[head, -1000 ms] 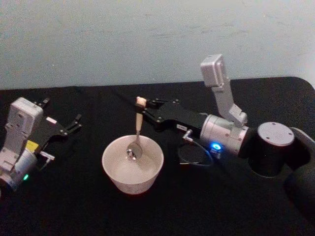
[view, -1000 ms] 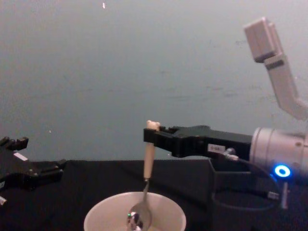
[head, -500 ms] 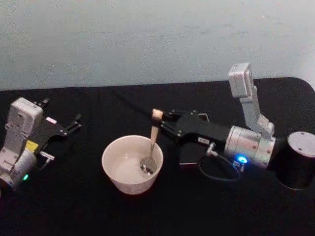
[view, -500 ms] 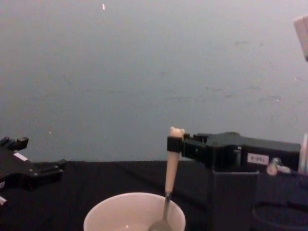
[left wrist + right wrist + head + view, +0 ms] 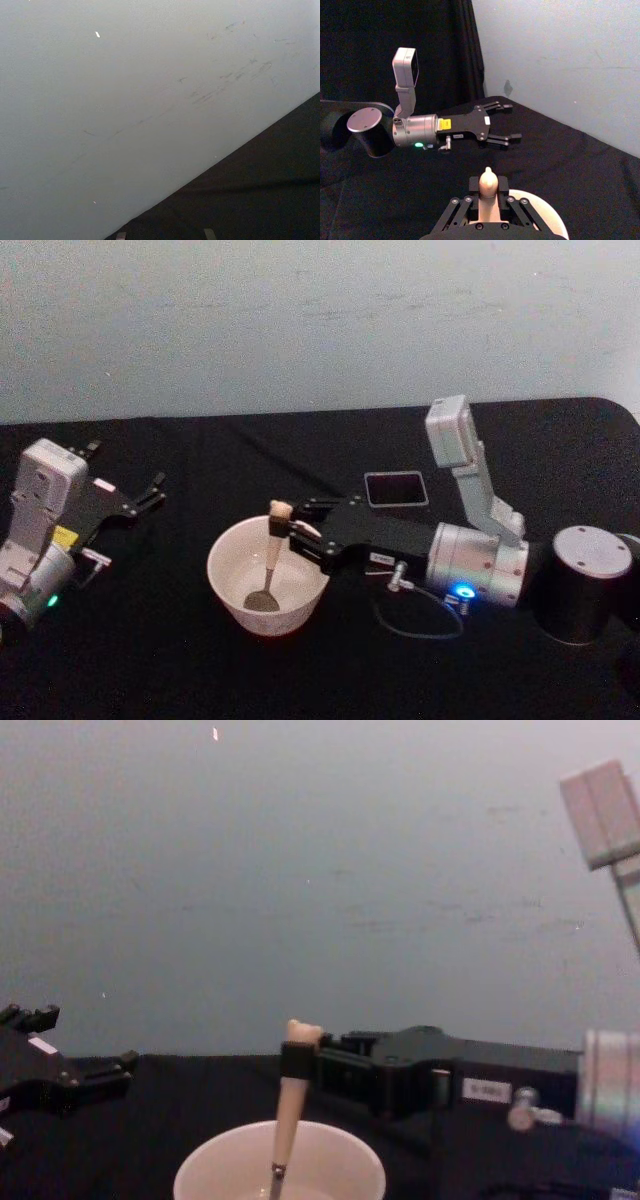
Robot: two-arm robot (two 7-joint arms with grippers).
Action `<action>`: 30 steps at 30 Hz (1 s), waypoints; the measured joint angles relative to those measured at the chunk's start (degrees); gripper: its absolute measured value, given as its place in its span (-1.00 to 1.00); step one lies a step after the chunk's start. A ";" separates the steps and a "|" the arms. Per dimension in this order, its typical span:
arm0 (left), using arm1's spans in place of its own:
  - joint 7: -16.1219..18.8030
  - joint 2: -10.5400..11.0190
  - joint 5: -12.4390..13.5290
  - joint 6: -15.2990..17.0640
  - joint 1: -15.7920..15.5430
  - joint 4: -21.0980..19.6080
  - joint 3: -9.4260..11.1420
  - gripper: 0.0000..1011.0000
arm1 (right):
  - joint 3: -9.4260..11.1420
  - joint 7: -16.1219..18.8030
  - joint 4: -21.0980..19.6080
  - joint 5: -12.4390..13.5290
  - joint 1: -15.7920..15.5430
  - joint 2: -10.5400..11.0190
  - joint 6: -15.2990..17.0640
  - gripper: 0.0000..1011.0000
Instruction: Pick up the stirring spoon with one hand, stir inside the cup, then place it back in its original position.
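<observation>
Cream-white cup point(image 5: 240, 612) sits at lower centre of the head view. The stirring spoon point(image 5: 272, 552) stands inside, handle clamped by the right gripper point(image 5: 290, 532). The dark holder point(image 5: 396, 489) is right of centre. The left gripper point(image 5: 128, 465) rests at far left, fingers apart.

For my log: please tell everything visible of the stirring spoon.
The stirring spoon has a cream stick handle with a small rounded top and a thin metal stem ending in a metal bowl. It stands slightly tilted, bowl down inside the white cup. The right gripper clamps the handle just below the top with its jaws.
</observation>
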 joint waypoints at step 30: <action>0.00 0.00 0.00 0.00 0.00 0.00 0.00 0.98 | 2.85 -4.79 7.22 -1.08 3.98 -3.99 -1.23 -0.58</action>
